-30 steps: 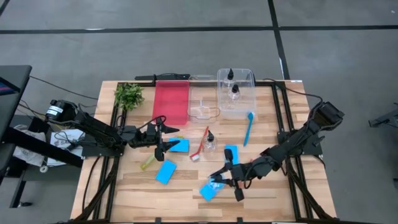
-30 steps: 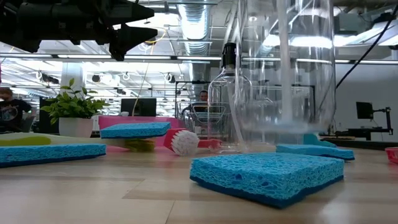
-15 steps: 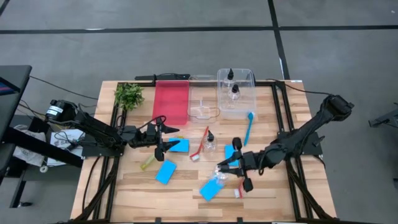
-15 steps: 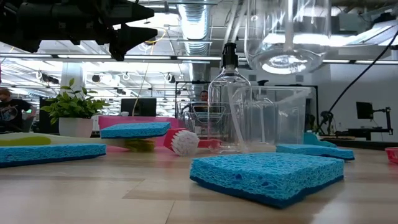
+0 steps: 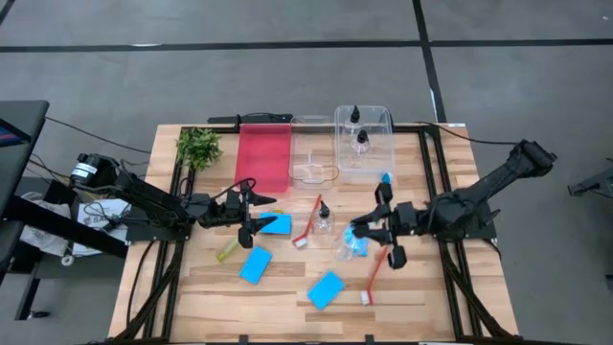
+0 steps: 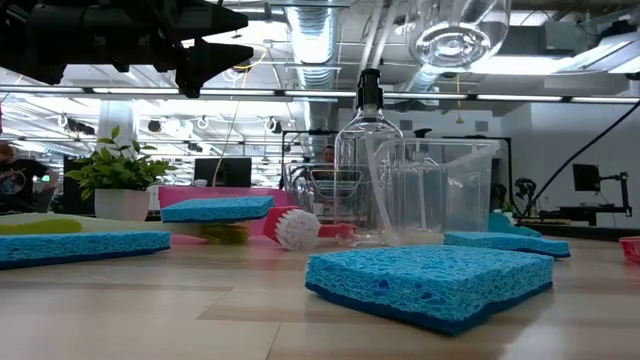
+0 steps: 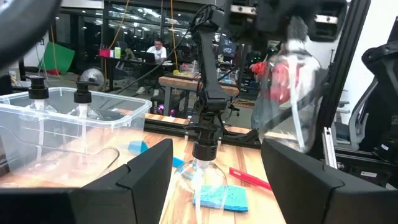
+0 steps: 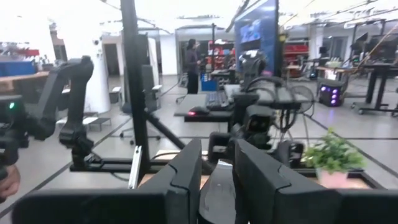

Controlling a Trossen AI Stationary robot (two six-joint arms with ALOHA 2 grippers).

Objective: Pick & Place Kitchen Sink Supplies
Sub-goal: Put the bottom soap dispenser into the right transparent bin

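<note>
My right gripper [image 5: 362, 231] is shut on a clear bottle [image 5: 346, 246] and holds it in the air above a blue sponge [image 5: 357, 240]. The low view shows the bottle's round bottom [image 6: 455, 40] high up. A second clear bottle [image 5: 324, 218] stands on its base mid-table. Other blue sponges [image 5: 256, 264] [image 5: 326, 289] [image 5: 279, 224] lie flat. A red brush [image 5: 308, 222], a second red brush [image 5: 374, 273], a blue brush [image 5: 383, 196] and a yellow-green brush [image 5: 228, 250] lie on the table. My left gripper [image 5: 251, 213] waits open at mid-left. My right gripper pinches the bottle's black cap end [image 8: 217, 185] between its two fingers, coming roughly level from the table's right side. The clear body [image 7: 287, 84] slants down from the fingers, its bottom toward the near left, lifted clear of the table.
At the far edge stand a clear tray [image 5: 385, 153] holding two bottles, a small clear tray [image 5: 311, 168], a red tray [image 5: 262, 158] and a green plant sprig [image 5: 199, 146]. Bare wood lies along the near edge.
My right gripper has risen and gone toward the far edge and a little to the right, staying shut on the bottle. The bottle has left the near sponge, climbed well clear of the table and tipped its bottom toward the near side.
</note>
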